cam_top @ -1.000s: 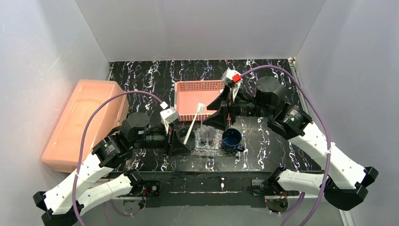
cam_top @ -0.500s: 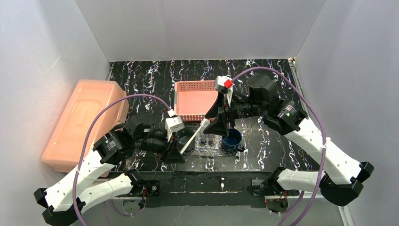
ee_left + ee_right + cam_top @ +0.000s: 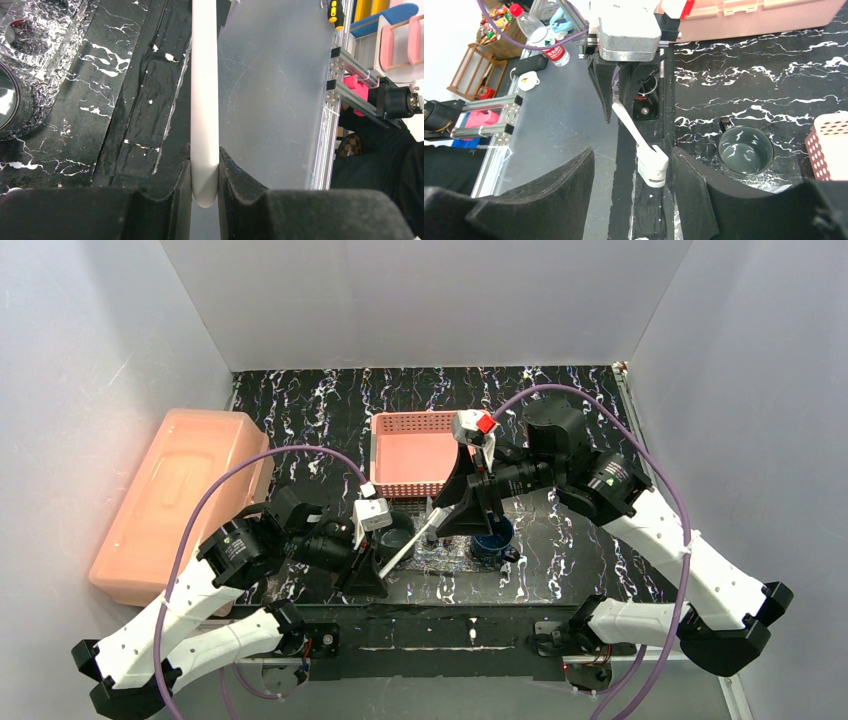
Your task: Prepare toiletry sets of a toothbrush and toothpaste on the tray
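Note:
My left gripper [image 3: 372,565] is shut on the handle end of the white toothbrush [image 3: 408,540], which slants up and to the right over the near edge of the glittery clear tray [image 3: 445,558]. In the left wrist view the handle [image 3: 204,90] is pinched between the fingers, gripper [image 3: 205,172]. My right gripper [image 3: 455,523] is open, with its jaws on either side of the brush head [image 3: 651,167]. The head is close to the right finger [image 3: 689,190] and apart from the left one, gripper [image 3: 631,155]. I see no toothpaste.
A dark cup [image 3: 397,530] and a blue cup [image 3: 492,536] stand by the tray. The pink perforated basket [image 3: 415,455] is behind them. The big salmon box [image 3: 175,500] lies at the left. The dark cup also shows in the right wrist view [image 3: 745,150].
My left gripper has moved nearer and lowered the toothbrush to a flatter slant. My right gripper has moved nearer until its open jaws are around the brush head.

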